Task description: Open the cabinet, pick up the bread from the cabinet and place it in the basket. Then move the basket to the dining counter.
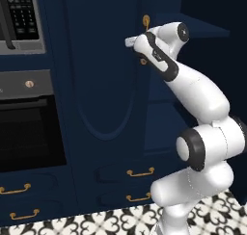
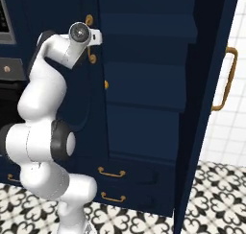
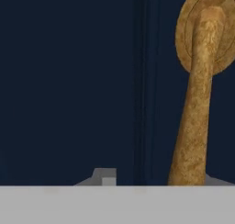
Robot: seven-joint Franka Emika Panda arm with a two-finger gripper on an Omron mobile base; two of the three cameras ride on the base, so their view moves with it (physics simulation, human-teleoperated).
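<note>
**Hand at the brass handle of the left cabinet door**

We see the white arm reaching up to the tall navy-blue cabinet (image 1: 103,84) w/ arched-panel doors. The hand (image 1: 131,42) sits right at the vertical brass handle (image 3: 198,99) of the left door, near the door's inner edge. In the hand view that handle runs up between the two light grey fingertips (image 3: 104,176), its round brass mounting plate at the top; the jaws stand about half closed round it (contact itself we can't confirm, the tips are mostly cut off at the bottom edge).

In the right base view the right door (image 2: 206,108) stands swung open, its own brass handle (image 2: 227,79) facing outward, and navy shelves (image 2: 144,67) show inside. No bun is discernible on the shelf parts we can see; the interior is dark.

Left of the cabinet: a black oven (image 1: 26,133) and, above it, a microwave keypad (image 1: 21,15). Below the cabinet, navy drawers w/ horizontal brass pulls (image 1: 140,172). Patterned black-and-white floor tiles (image 2: 216,190) underneath.
</note>
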